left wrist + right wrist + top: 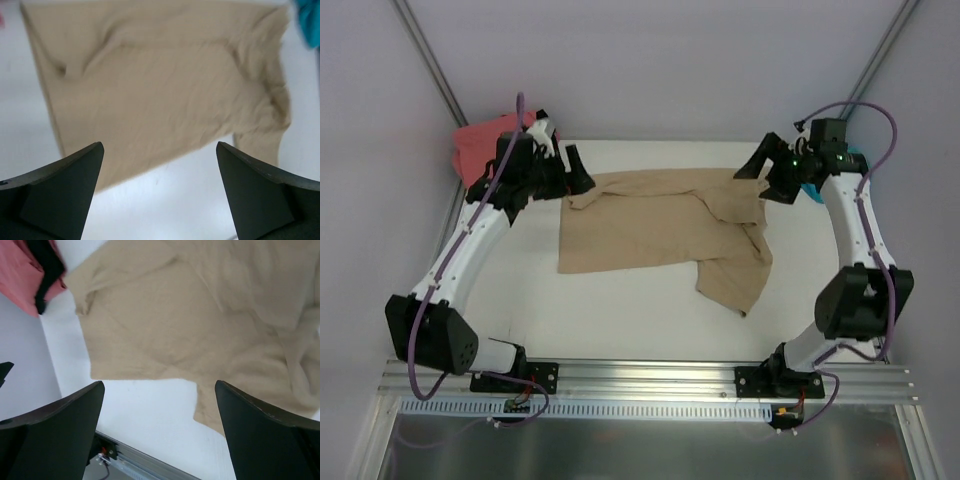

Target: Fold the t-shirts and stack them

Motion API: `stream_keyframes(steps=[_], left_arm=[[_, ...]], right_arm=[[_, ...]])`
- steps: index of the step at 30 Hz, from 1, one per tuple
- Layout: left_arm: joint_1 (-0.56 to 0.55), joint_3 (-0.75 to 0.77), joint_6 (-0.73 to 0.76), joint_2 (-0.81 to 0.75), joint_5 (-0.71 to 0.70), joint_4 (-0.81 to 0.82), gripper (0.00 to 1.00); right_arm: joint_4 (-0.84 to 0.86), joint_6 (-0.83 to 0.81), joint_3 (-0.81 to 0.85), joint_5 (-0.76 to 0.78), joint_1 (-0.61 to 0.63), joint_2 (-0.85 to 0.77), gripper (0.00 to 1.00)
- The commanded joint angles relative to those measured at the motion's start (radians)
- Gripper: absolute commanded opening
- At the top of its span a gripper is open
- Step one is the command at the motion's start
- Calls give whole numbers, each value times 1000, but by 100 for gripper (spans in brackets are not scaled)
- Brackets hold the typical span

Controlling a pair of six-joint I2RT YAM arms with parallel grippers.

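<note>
A tan t-shirt (660, 232) lies spread and rumpled across the middle of the white table, one part trailing toward the near right (735, 280). It fills the left wrist view (160, 85) and the right wrist view (200, 325). My left gripper (578, 172) hovers open by the shirt's far left corner, nothing between its fingers. My right gripper (767, 170) hangs open at the shirt's far right corner, also empty. A coral-pink t-shirt (480, 145) is bunched at the far left behind the left arm. A teal t-shirt (812, 186) peeks out behind the right wrist. The black t-shirt (45, 270) peeks out from under the pink one.
Grey walls with metal struts (430, 60) close in the table on the left, right and back. An aluminium rail (650, 380) runs along the near edge under both arm bases. White table surface (620, 310) shows in front of the tan shirt.
</note>
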Motion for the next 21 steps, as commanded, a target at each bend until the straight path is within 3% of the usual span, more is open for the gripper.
stream_keyframes(steps=[1,4,8,17,21], left_arm=[[14,-273,-20,-58,-56,-111,99],[14,-449,-52,-145,-58,-110,99],[14,-604,-84,-181,-49,-78,99],[14,-602,-115,-172,-26,-74,99],[12,-560,-120,-161,-49,-106,99]], right_arm=[[-84,-85,-257,127,-1,-94,100],[-67,-99,-563,175,-1,-237,99],[-27,-69,-799,210,-1,-397,99],[86,-18,-1045,189,3,-485,99],[180,-3,-1073,153,10,-445,92]])
